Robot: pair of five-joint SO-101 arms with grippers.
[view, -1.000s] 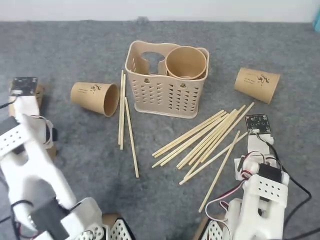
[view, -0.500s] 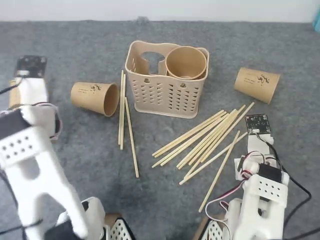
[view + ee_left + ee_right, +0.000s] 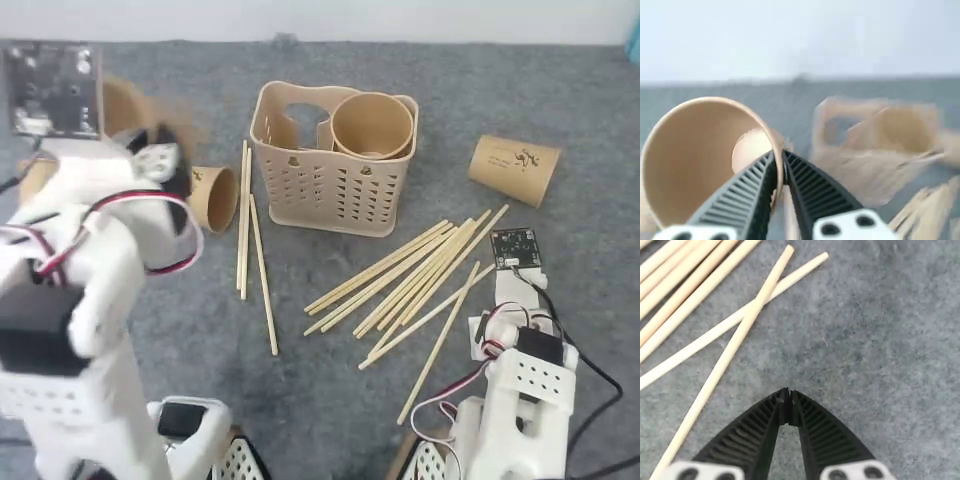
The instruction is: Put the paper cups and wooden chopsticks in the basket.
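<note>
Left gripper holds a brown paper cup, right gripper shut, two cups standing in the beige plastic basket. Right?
No: the high view shows one brown paper cup standing in the beige plastic basket, not two. The left gripper does hold a second paper cup and the right gripper is shut.

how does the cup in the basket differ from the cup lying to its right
The basket cup stands upright, mouth up; the right cup lies on its side. The basket cup sits inside the basket; the right cup is out on the carpet. Both are tan paper cups.
</note>
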